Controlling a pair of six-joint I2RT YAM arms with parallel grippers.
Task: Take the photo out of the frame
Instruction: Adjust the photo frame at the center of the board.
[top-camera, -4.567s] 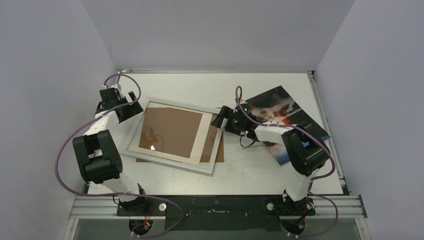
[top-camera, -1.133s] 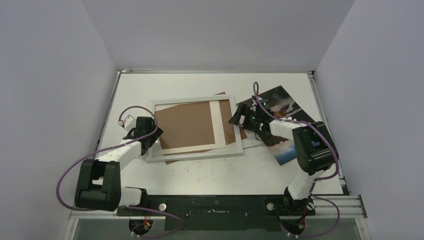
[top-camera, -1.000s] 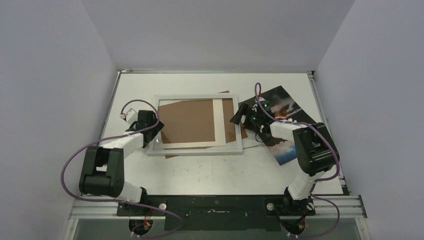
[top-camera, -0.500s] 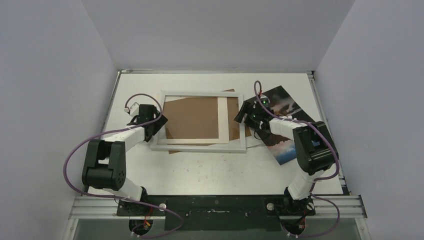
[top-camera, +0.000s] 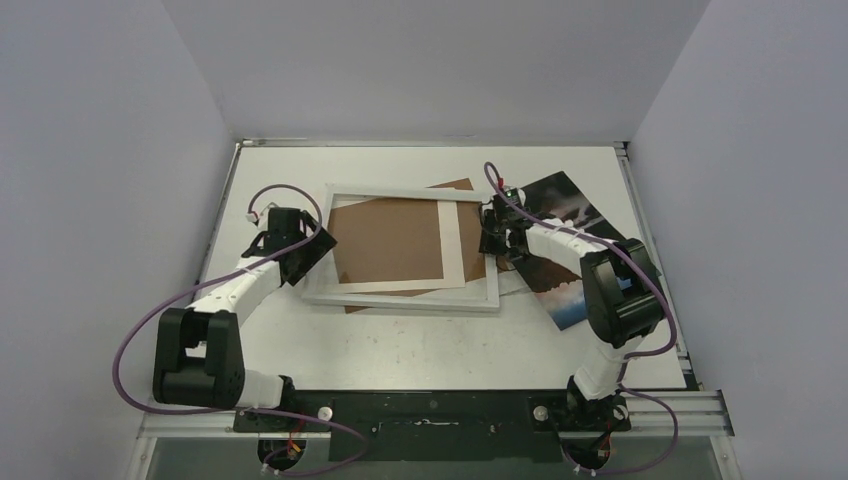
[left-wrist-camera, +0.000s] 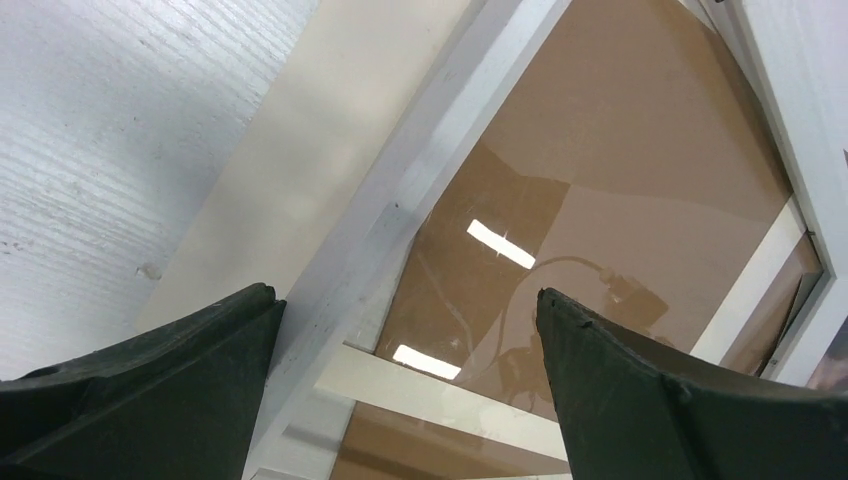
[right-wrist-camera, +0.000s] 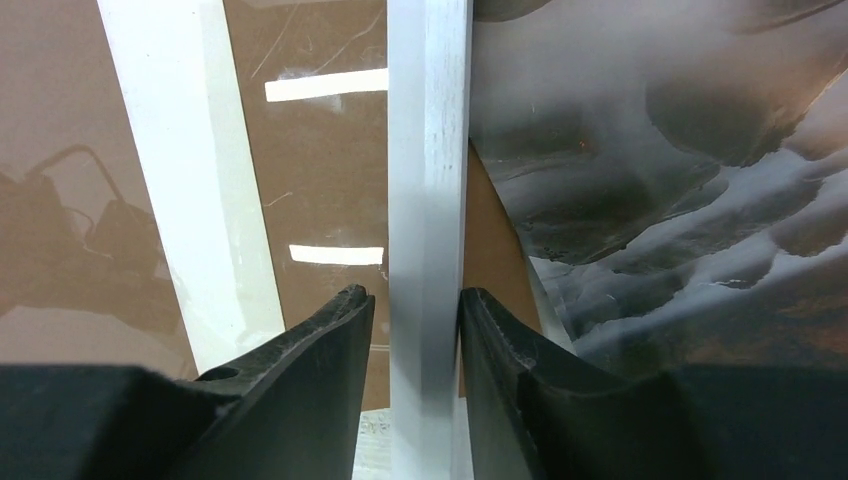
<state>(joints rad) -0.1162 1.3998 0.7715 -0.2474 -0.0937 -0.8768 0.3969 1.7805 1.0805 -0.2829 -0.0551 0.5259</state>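
Observation:
The frame (top-camera: 400, 299), white-bordered with glass over a brown backing board (top-camera: 385, 240), lies flat mid-table. The photo (top-camera: 565, 215), a dark cloud print with an orange glow, lies outside it to the right, partly under my right arm. My right gripper (top-camera: 490, 232) straddles the frame's right rail (right-wrist-camera: 428, 150), jaws closing in on both sides of it (right-wrist-camera: 413, 292); the photo (right-wrist-camera: 650, 150) shows just beyond. My left gripper (top-camera: 312, 250) hovers wide open over the frame's left rail (left-wrist-camera: 440, 150), holding nothing (left-wrist-camera: 405, 293).
A cream mat strip (top-camera: 455, 245) lies inside the frame along its right side, and more cream sheet (left-wrist-camera: 290, 170) pokes out under the left rail. The table's back edge and walls lie beyond the frame.
The right jaws have narrowed from wide open down onto the frame's right rail. The frame has turned a little counterclockwise and shifted right. The left gripper moved along its left rail, still open.

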